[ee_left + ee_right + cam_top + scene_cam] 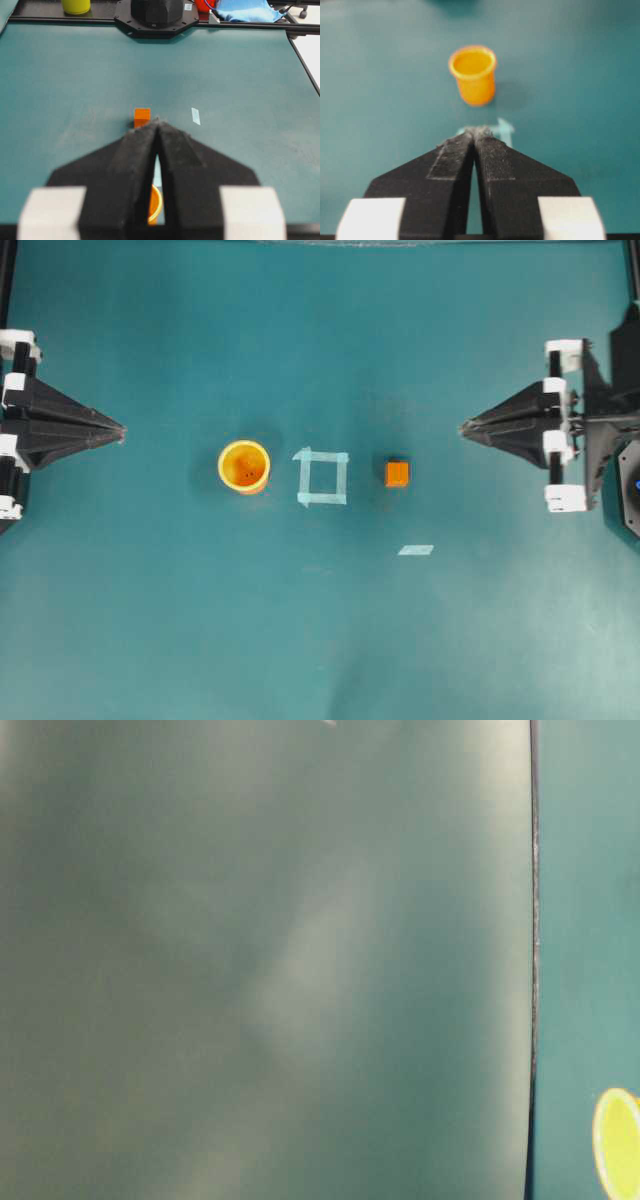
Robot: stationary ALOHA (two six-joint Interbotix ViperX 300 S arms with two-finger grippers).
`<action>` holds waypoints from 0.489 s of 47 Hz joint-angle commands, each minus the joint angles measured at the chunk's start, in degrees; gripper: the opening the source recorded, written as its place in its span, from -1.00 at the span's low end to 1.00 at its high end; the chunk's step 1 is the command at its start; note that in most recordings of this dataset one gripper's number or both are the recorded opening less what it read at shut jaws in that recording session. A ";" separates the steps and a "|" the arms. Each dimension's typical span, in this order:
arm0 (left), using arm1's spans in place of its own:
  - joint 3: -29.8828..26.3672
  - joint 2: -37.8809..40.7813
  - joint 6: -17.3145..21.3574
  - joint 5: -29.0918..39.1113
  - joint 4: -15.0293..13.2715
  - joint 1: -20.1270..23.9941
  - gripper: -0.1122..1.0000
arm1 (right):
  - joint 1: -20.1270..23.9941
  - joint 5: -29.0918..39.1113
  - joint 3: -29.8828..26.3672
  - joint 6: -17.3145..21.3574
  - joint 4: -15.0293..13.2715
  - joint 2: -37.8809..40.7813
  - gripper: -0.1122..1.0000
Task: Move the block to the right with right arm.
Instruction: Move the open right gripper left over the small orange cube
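A small orange block (397,473) rests on the teal table, just right of a pale tape square (322,478). In the left wrist view the block (142,116) shows just past the fingertips. My right gripper (464,427) hovers at the right side, tips touching, shut on nothing, some way right of and above the block in the overhead view. The block is hidden behind the fingers in the right wrist view, where the right gripper (478,131) points at the cup. My left gripper (121,430) sits shut at the far left, also shown as (157,121).
A round orange-yellow cup (244,466) stands left of the tape square, and shows again as the cup (473,73) and at the edge (617,1143). A loose strip of pale tape (415,550) lies below the block. The table-level view is mostly a blurred grey-green surface.
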 commanded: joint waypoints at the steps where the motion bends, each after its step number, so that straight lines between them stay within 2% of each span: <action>1: -1.58 0.18 -0.09 -0.26 0.09 -0.09 -0.80 | -0.09 -0.09 -1.93 0.09 0.18 1.67 -0.47; 6: -1.58 0.18 -0.09 -0.26 0.09 -0.09 -0.80 | -0.18 0.00 -2.72 0.09 0.18 4.39 -0.16; 10: -1.58 0.18 -0.09 -0.26 0.09 -0.09 -0.80 | -0.18 0.18 -3.43 0.00 0.18 6.68 -0.01; 18: -1.58 0.18 -0.09 -0.26 0.09 -0.09 -0.80 | -0.35 3.08 -6.24 -0.70 -0.18 13.45 0.14; 23: -1.58 0.18 -0.09 -0.26 0.09 -0.09 -0.80 | -0.26 6.68 -8.88 -1.49 -1.58 17.93 0.19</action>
